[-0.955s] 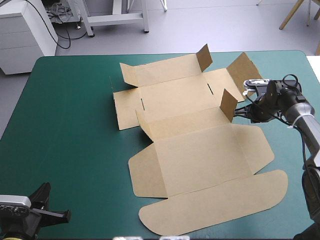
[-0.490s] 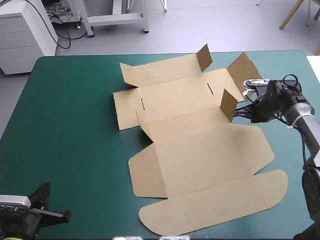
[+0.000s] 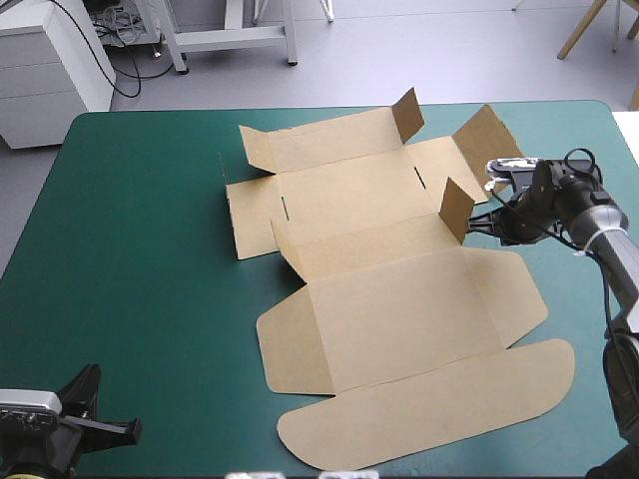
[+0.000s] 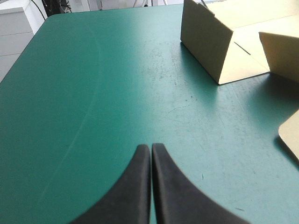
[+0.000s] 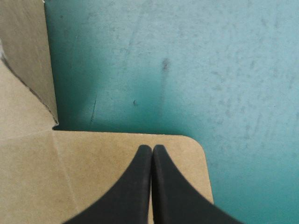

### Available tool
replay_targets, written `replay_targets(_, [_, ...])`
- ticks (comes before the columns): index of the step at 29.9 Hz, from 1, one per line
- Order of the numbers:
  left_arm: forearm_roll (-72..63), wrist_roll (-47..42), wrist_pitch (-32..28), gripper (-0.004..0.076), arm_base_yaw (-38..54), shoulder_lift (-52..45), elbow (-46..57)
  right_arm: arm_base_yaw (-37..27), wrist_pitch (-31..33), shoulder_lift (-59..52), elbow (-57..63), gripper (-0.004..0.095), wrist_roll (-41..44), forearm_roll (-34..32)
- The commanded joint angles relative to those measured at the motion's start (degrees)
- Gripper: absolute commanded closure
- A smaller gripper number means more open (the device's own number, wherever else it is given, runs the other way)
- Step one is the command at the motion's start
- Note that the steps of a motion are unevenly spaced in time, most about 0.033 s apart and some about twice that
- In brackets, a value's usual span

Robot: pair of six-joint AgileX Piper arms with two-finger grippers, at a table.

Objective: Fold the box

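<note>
The brown box lies as a cut sheet across the middle of the table, lid panel and rounded flap toward the near edge. Four small corner flaps stand up, among them one on the right side. My right gripper is shut just right of that flap, low over the sheet. In the right wrist view its tips rest over a rounded flap corner, with the raised flap beside it. My left gripper is shut at the near left corner, far from the box, its tips over bare cover.
The box takes up the table's middle and right. A wide stretch of teal-green cover lies between it and the left edge. The right arm reaches in along the table's right edge.
</note>
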Motion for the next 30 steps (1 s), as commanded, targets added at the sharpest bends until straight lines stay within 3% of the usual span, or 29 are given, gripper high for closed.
replay_targets(1, [-0.13,-0.37,-4.48,0.0734,-0.4,0.9,-1.26,-0.31,-0.74,-3.4,-2.13,0.0927,0.18,-0.29])
replay_targets(26, [-0.13,-0.37,-4.48,0.0734,-0.4,0.9,-1.26,-0.31,5.97,-26.86,-7.36,0.0925,-0.74,0.42])
replay_targets(30, [-0.13,-0.37,-4.48,0.0734,-0.4,0.9,-1.26,-0.31,6.59,-26.75,-7.36,0.0842,-3.15,2.61])
